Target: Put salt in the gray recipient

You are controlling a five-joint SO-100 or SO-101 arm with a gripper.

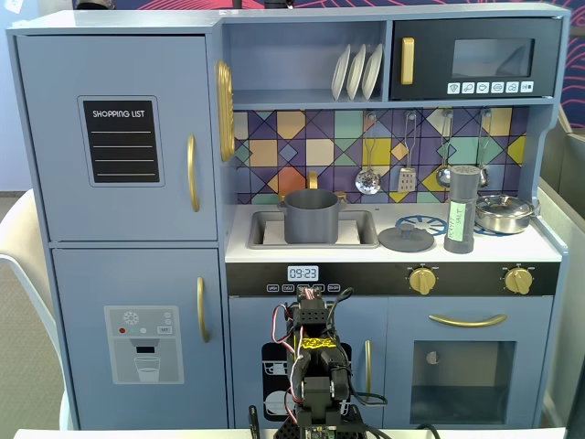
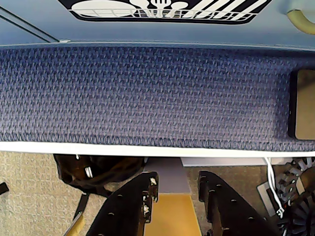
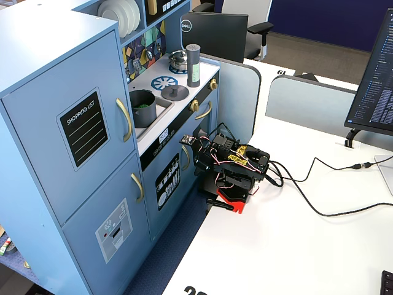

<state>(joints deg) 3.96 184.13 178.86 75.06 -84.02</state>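
Observation:
The salt [image 1: 462, 208], a tall dark-gray shaker with a pale green label, stands upright on the right of the toy kitchen counter; it also shows in the other fixed view [image 3: 193, 65]. The gray recipient [image 1: 312, 216], a matte gray pot, sits in the sink left of it, and in a fixed view [image 3: 142, 107] something green shows inside it. My arm [image 3: 236, 166] is folded on the white table in front of the kitchen, far below both. In the wrist view my gripper [image 2: 178, 178] points down over the table edge, jaws apart, with nothing between them.
A flat gray lid [image 1: 406, 239] lies on the counter between sink and shaker. A shiny silver pan [image 1: 504, 213] sits right of the shaker. Cables [image 3: 319, 206] run across the white table [image 3: 295, 246]. A monitor [image 3: 374, 80] stands at the right. Blue carpet [image 2: 147, 93] lies below.

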